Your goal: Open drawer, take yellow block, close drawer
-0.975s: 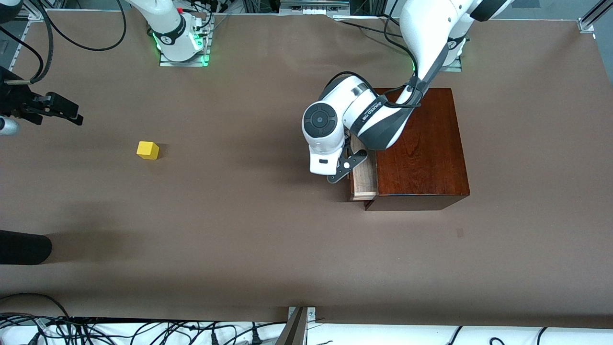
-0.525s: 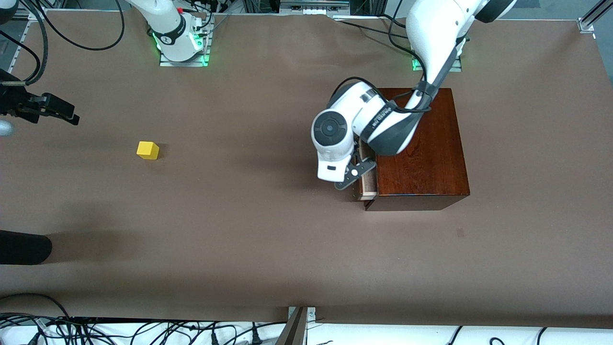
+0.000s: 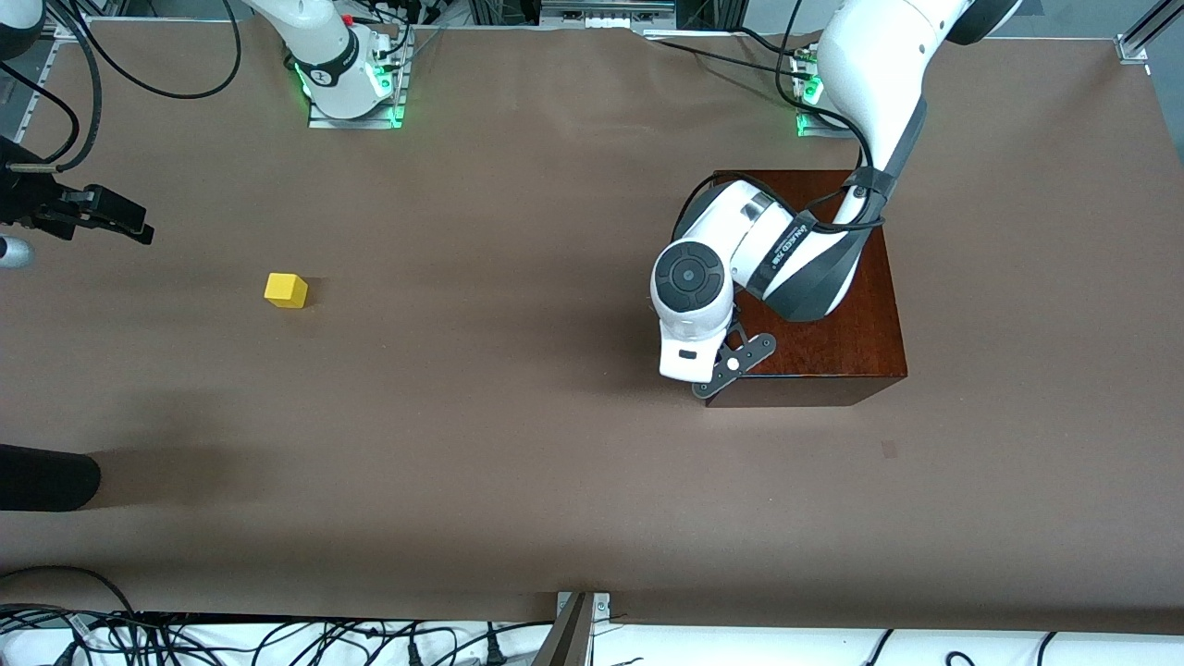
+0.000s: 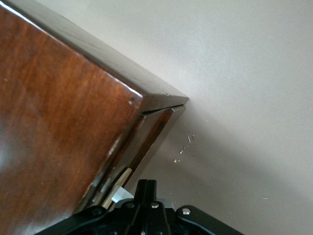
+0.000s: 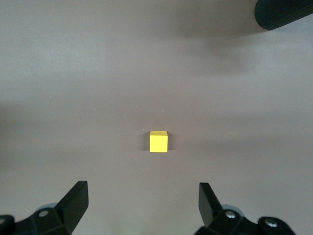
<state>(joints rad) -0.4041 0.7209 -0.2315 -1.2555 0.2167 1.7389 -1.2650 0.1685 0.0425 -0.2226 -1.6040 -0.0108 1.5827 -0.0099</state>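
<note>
The yellow block lies on the brown table toward the right arm's end, far from the wooden box. In the right wrist view the block lies ahead of my open, empty right gripper, which hovers over the table. My left gripper is against the box's drawer face. In the left wrist view its fingertips are pressed together with nothing between them. The drawer front sits almost flush with the box, and a bit of its white handle shows beside the fingers.
A black rounded object reaches in at the table's edge, nearer the front camera than the block; it also shows in the right wrist view. Cables and a metal bracket run along the near edge.
My left gripper has moved toward the box and the partly open drawer has slid in until its tray no longer shows. The right gripper and the block have hardly moved.
</note>
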